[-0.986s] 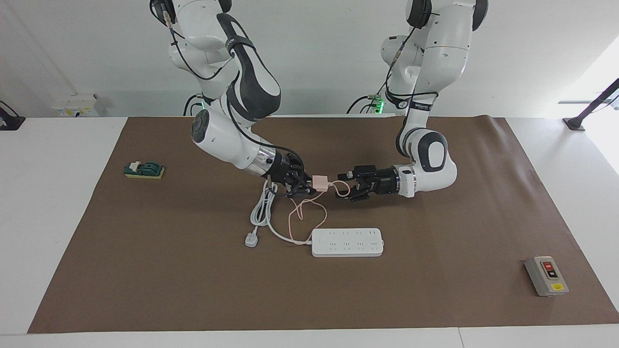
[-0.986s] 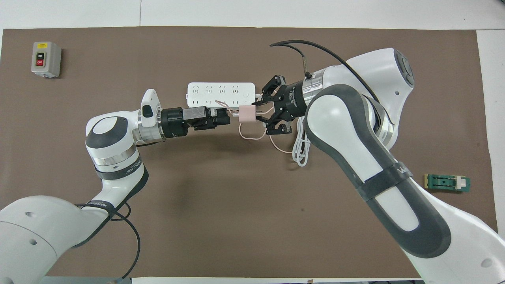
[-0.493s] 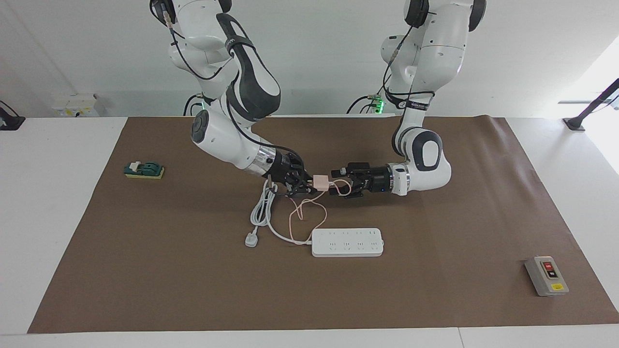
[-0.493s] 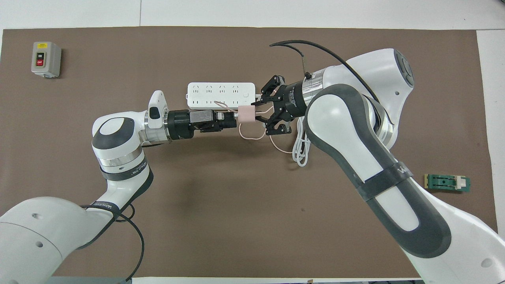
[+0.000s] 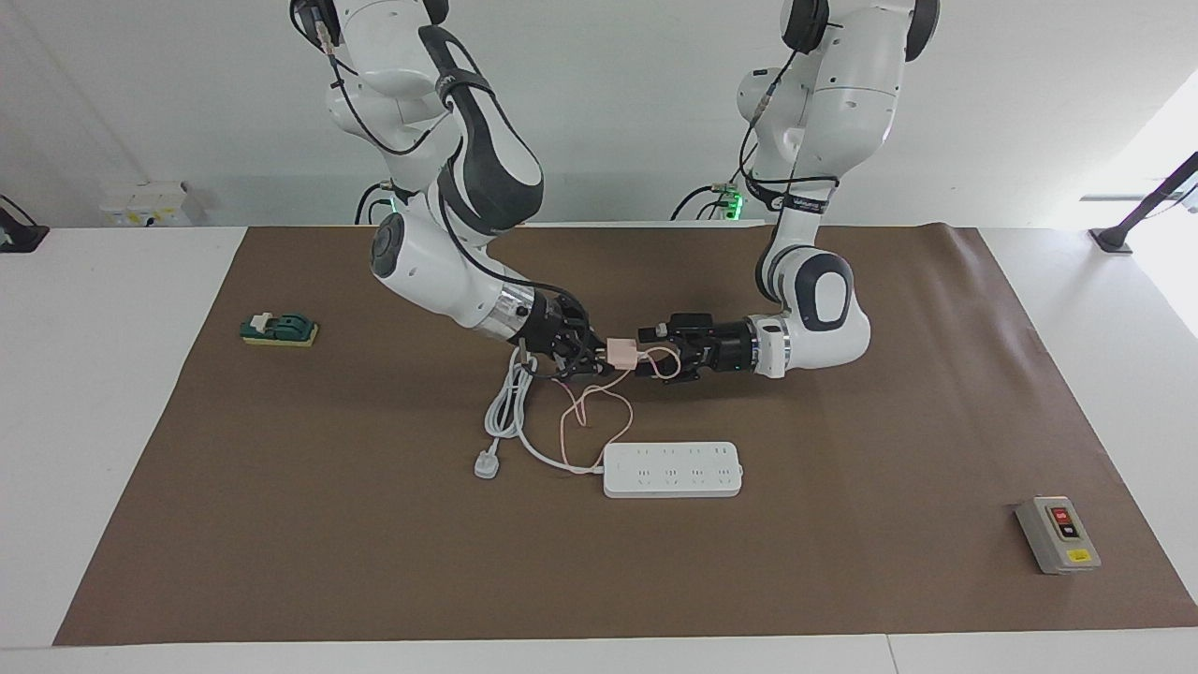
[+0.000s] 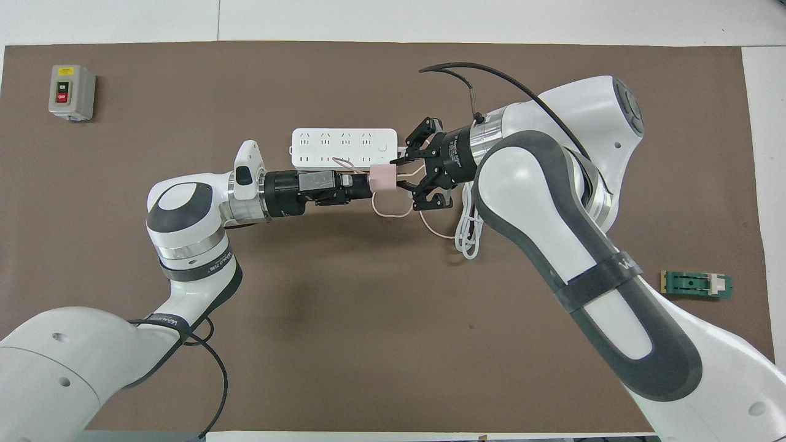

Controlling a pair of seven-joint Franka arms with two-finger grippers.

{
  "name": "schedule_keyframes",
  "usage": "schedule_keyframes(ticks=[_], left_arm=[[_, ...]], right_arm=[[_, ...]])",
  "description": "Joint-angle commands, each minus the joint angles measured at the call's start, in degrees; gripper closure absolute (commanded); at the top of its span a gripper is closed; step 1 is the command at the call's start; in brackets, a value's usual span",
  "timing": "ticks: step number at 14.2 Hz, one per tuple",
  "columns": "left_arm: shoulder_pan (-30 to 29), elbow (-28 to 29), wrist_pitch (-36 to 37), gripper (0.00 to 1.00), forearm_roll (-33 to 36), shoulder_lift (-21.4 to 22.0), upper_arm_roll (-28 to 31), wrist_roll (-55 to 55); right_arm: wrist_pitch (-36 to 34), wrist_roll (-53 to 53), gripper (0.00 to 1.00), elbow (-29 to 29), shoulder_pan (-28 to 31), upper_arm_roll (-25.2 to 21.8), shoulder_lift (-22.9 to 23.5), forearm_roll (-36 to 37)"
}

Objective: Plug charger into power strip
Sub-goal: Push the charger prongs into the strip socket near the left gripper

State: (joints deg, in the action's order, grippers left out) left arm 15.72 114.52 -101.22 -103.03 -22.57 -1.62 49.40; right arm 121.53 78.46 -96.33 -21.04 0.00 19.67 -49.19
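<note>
Charger (image 5: 620, 351): held aloft between the two arms, clamped in the right gripper (image 5: 599, 360), with the left gripper (image 5: 646, 357) at its opposite face; not yet plugged in. Power strip (image 5: 672, 469): flat on the worktop (image 5: 374, 562), sockets unoccupied, farther from the robots than the charger. The left gripper has not closed on the charger; prongs not visible.

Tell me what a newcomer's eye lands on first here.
The two grippers meeting in mid-air over the brown mat: the right gripper holds a small pale pink cube charger, and the left gripper reaches up to it. Farther from the robots lies a long flat white power strip, nothing plugged in.
</note>
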Motion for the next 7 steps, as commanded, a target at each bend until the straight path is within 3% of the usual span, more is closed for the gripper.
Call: schedule_keyframes(ticks=[1,7], left_arm=[[1.0,0.2,1.0,0.0,-2.3,0.5,0.7,0.5],[1.2,0.1,1.7,0.0,-2.9,0.1,0.7,0.7]], right_arm=[[-0.1,-2.2,1.0,-0.4,0.0,-0.1,-0.1,-2.1],[-0.1,-2.2,1.0,-0.4,0.0,-0.1,0.0,-2.1]])
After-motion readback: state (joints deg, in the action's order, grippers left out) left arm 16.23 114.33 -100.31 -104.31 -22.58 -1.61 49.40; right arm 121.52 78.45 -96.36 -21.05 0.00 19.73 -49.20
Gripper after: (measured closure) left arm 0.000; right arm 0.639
